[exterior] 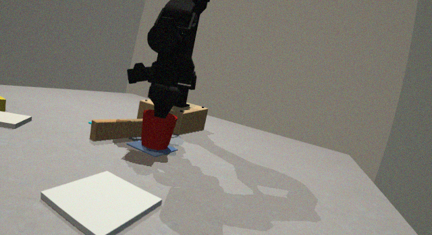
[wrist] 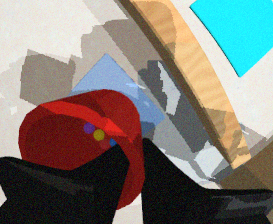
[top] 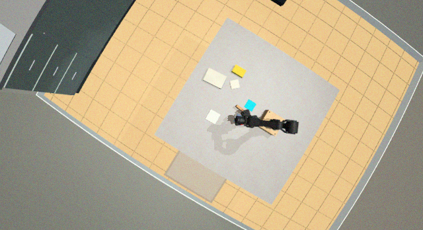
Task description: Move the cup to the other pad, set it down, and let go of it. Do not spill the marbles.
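The red cup is on the blue pad and leans slightly, its rim lower on the right in the exterior view. Several marbles show inside it in the wrist view; the near finger hides part of the inside. My gripper is shut on the cup's wall at the rim, with one finger inside and one outside. A cyan pad lies on the other side of the wooden bar.
The wooden bar stands between the cup and the cyan pad. A white tile lies in front of the cup. A yellow block, a large cream block and a small white tile lie farther off.
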Controlling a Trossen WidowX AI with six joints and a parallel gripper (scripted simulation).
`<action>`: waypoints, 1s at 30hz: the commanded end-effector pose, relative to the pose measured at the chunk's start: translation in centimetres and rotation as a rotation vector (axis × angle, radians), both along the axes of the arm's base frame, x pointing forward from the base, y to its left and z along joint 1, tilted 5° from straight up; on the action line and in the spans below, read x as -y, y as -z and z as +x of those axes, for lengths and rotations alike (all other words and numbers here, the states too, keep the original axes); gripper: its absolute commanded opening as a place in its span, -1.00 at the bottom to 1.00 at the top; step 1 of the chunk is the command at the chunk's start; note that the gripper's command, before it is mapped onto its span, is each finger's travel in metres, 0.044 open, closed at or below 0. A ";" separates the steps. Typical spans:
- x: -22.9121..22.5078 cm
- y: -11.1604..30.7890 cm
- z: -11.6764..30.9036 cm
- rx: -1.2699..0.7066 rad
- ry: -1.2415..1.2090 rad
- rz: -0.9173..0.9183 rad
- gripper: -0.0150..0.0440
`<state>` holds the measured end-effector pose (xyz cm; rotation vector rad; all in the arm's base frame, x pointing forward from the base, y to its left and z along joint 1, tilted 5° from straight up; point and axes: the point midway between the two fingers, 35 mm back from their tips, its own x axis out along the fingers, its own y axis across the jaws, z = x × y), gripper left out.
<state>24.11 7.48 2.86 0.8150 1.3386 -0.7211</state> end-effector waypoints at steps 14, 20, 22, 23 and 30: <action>-0.1 -5.7 -0.4 0.004 -0.002 -0.002 -0.49; -0.3 -6.3 -0.4 0.004 -0.002 -0.002 -0.49; -0.3 -6.1 -0.4 0.005 -0.005 0.003 -0.49; -0.3 -6.1 -0.4 0.005 -0.005 0.003 -0.49; -0.3 -6.1 -0.4 0.005 -0.005 0.003 -0.49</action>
